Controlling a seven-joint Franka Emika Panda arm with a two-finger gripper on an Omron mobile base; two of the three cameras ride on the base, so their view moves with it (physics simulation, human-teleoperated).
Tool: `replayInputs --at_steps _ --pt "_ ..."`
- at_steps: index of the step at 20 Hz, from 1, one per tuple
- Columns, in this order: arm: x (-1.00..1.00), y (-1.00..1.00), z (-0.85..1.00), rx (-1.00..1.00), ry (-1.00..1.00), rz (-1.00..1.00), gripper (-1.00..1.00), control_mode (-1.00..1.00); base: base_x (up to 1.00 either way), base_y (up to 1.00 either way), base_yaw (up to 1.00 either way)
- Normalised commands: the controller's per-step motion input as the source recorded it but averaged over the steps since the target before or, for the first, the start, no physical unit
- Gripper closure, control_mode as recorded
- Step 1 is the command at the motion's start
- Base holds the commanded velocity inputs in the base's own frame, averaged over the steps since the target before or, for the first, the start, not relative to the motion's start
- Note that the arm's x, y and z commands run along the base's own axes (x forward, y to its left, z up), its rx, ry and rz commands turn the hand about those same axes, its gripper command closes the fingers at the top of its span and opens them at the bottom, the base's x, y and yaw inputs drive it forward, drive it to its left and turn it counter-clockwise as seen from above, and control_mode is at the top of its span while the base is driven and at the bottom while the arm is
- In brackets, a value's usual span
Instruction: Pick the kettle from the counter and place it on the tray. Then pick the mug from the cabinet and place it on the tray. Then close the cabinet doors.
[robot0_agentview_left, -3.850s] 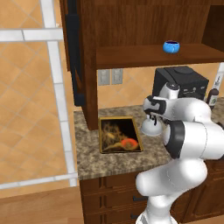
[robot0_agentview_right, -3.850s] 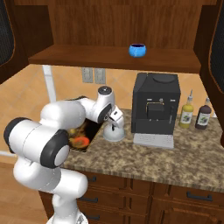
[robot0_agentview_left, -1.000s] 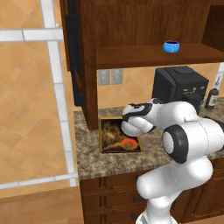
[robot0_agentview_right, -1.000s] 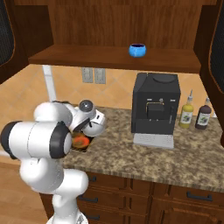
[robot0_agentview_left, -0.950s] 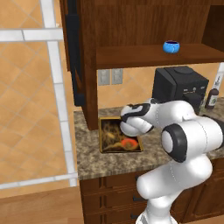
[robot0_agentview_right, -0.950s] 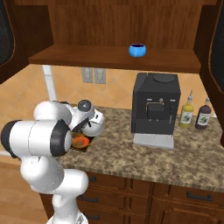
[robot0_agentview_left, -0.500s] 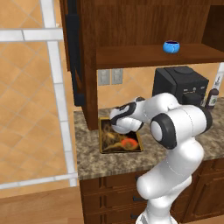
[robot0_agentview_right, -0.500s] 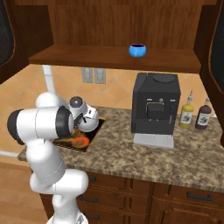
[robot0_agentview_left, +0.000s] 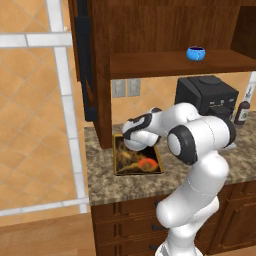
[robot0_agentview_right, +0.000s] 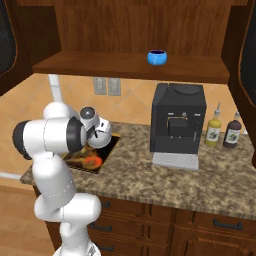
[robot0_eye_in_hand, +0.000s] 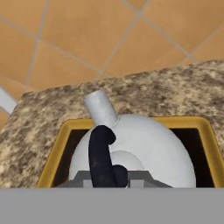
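Look at the tray (robot0_agentview_left: 119, 169): your gripper (robot0_eye_in_hand: 114, 174) is low over it, and its jaws are pinched tight on the thin black handle (robot0_eye_in_hand: 99, 154) of the kettle (robot0_eye_in_hand: 151, 151). The kettle is over the tray, inside the yellow rim, with its short spout (robot0_eye_in_hand: 101, 108) pointing away from your hand toward the far edge. You cannot tell whether its bottom is touching the tray. The tray lies flat on the counter (robot0_agentview_right: 145, 172), near the counter's end, and an orange-red blob (robot0_agentview_left: 147, 163) shows on the tray's bare part. The coffee machine (robot0_agentview_right: 178, 120) stands on the counter well apart from the tray. The blue mug (robot0_agentview_right: 157, 57) sits on the cabinet (robot0_agentview_left: 150, 30) shelf, high above the tray.
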Motion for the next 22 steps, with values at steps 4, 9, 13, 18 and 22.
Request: replayInputs --at_steps 4,9,13,18,22 --pt "0.01 0.00 -0.24 0.00 0.00 0.02 -1.00 -1.00 0.00 0.00 0.00" --pt "0.00 -0.01 -0.09 0.00 0.00 0.02 -1.00 -1.00 0.00 0.00 0.00" --pt "-0.01 -0.06 0.10 0.00 0.00 0.00 -1.00 -1.00 0.00 0.00 0.00" --pt "-0.30 -0.12 0.39 0.00 -0.04 0.00 -1.00 -1.00 0.00 0.00 0.00" --pt "-0.46 -0.23 0.54 -0.02 0.00 0.00 -1.00 -1.00 0.00 0.00 0.00"
